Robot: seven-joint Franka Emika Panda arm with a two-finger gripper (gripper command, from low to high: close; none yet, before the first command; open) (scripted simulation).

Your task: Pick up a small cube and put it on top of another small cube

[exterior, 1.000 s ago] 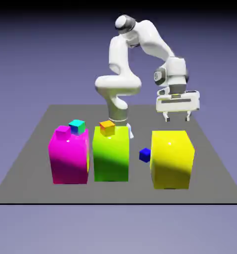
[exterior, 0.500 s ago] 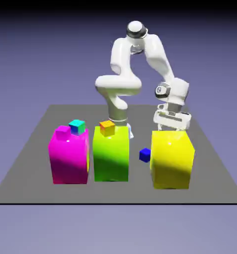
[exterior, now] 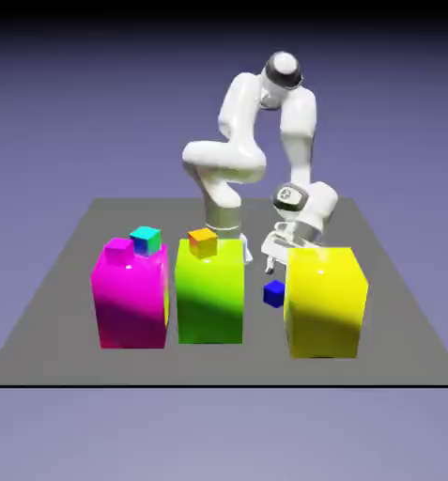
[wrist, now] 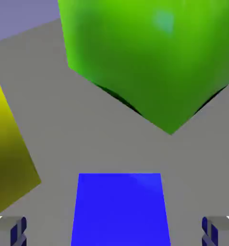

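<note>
While the yellow block (exterior: 324,305) partly hides the spread tool (wrist: 114,231), the dark-blue cube (exterior: 274,294) lies just left of that block in the exterior view, probably untouched (the green block (exterior: 210,293) stands farther left).

Lower half, exterior view: 3 lg. blocks (magenta (exterior: 131,305), green (exterior: 210,296), yellow (exterior: 323,305)). Mid-frame: 4 sm. cubes (blue (exterior: 275,294), cyan (exterior: 146,240), orange (exterior: 203,243), prob. magenta (exterior: 119,251)). Upper ctr.: 1 Panda arm (exterior: 225,160).

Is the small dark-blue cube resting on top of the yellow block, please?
No, the blue cube sits on the grey table beside the yellow block.
</note>
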